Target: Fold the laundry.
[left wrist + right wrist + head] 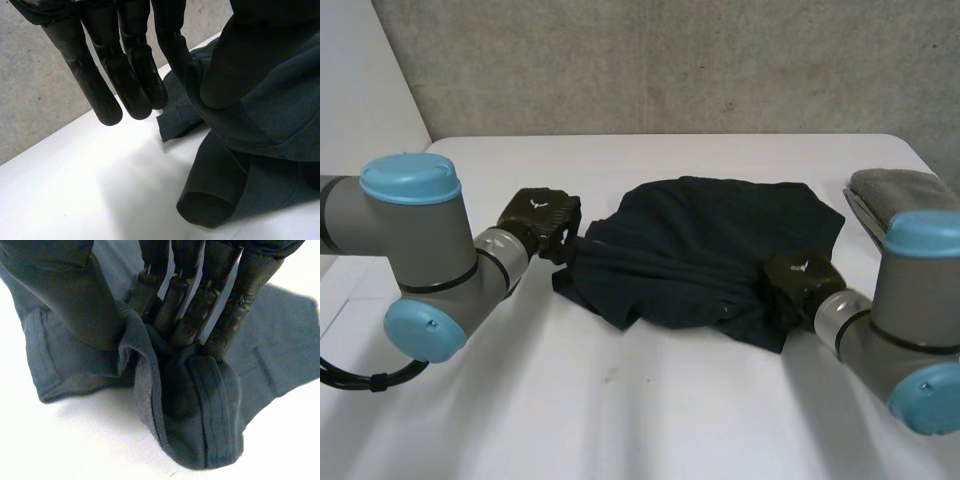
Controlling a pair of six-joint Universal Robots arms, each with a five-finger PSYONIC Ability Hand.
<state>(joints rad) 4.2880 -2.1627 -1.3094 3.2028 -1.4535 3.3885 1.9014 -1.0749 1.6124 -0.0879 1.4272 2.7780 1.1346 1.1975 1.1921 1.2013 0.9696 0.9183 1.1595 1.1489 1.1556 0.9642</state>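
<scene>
Laundry duty: left hand [127, 80] pinches a dark garment [710, 245] by its edge; right hand [252, 275] clamps a bunched hem.

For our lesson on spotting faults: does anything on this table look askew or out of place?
The dark garment lies crumpled, not flat. The left hand pinches its left edge and the right hand bunches its near right edge into a lump. The grey towel at the far right lies neatly folded.
</scene>
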